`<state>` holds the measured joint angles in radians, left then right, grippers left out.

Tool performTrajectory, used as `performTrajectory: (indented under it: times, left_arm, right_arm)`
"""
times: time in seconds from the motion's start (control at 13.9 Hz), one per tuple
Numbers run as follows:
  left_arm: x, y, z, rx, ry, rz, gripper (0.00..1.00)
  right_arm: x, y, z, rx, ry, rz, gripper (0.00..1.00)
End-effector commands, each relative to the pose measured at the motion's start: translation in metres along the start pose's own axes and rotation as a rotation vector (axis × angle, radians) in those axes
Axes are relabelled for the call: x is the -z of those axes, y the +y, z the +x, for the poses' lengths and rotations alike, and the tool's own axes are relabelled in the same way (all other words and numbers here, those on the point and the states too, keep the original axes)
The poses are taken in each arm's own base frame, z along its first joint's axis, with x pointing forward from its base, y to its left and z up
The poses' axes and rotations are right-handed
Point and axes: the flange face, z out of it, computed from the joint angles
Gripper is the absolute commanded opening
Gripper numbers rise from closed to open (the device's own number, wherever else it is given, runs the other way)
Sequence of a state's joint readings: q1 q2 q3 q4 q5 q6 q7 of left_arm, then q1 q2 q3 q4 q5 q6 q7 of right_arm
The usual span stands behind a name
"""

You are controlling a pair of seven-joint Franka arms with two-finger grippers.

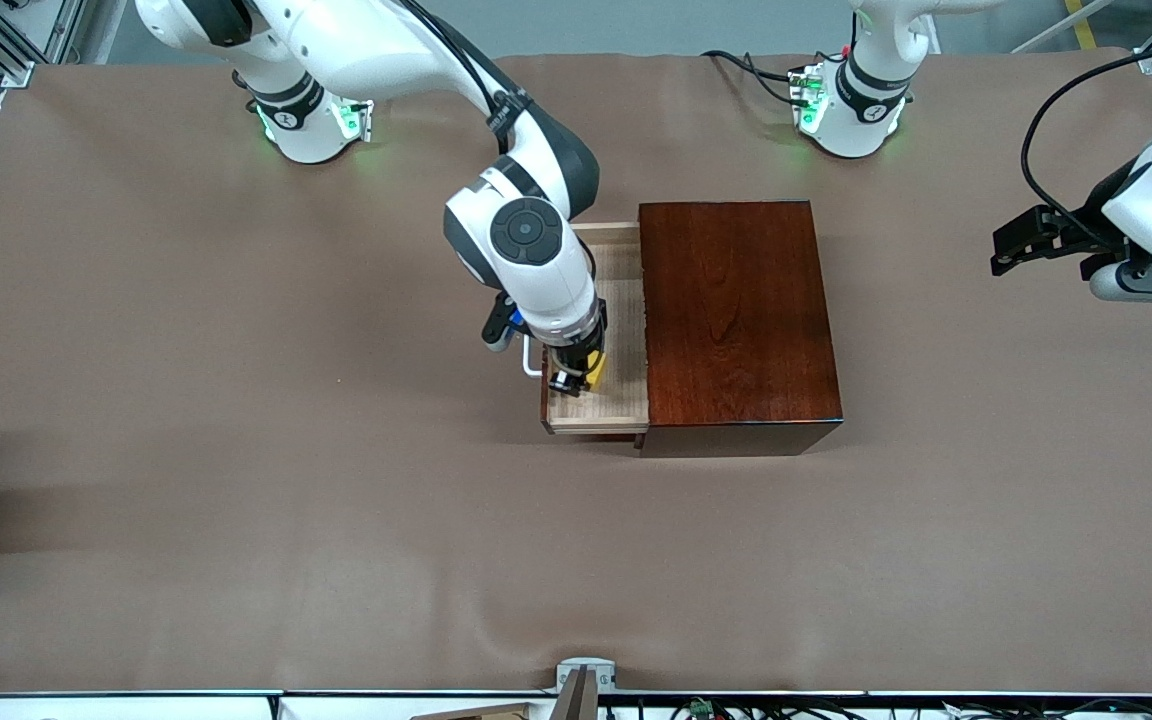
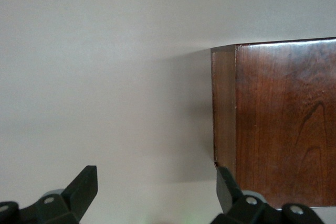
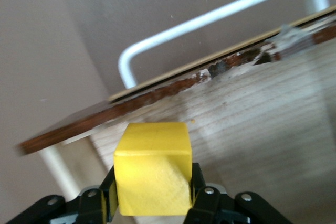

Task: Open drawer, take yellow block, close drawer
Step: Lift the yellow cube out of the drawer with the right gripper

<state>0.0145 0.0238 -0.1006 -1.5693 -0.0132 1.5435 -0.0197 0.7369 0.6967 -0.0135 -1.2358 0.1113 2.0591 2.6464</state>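
My right gripper (image 3: pixel 152 203) is clamped on the yellow block (image 3: pixel 152 174), one finger on each of two opposite side faces, low inside the pulled-out drawer (image 1: pixel 626 300); in the front view the block (image 1: pixel 597 372) sits toward the end of the drawer nearer the front camera, just under my wrist. Block looks light, rigid, flat-faced, so a squeeze across parallel faces should hold fine; faces look smooth, so grip mid-height and keep it square or it may twist. Can't tell if the block rests on the pale drawer floor or is already a touch off it, the wrist view is too tight. White handle (image 3: pixel 220 22) stands on the drawer front just beside the block, so I'd lift straight up to clear the front wall. Drawer itself looks stiff wood; the handle bar is the place to push or hook for closing. Wooden box (image 1: pixel 736 320) sits mid-table. My left gripper (image 2: pixel 152 198) waits with fingers spread, over the table by the box's corner (image 2: pixel 226 108), holding nothing
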Motion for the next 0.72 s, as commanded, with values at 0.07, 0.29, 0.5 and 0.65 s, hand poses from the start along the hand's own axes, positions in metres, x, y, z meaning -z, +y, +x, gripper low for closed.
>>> performTrajectory:
  times: [0.07,0.29,0.5,0.65]
  left_arm:
    - [0.004,-0.003,0.007,0.002,0.015,0.009,1.00]
    - [0.003,-0.003,0.007,0.002,0.013,0.009,1.00]
    - [0.004,-0.002,0.007,0.002,0.015,0.006,1.00]
    - [0.003,-0.001,0.008,0.001,0.013,0.003,1.00]
  right_arm:
    - [0.073,-0.020,0.007,-0.038,-0.017,-0.046,0.25]
    - [0.117,-0.023,0.033,0.248,0.016,-0.086,0.15]
    - [0.139,-0.055,0.095,0.548,0.074,-0.163,0.09]
    - [0.160,-0.074,0.148,0.716,0.063,-0.182,0.00]
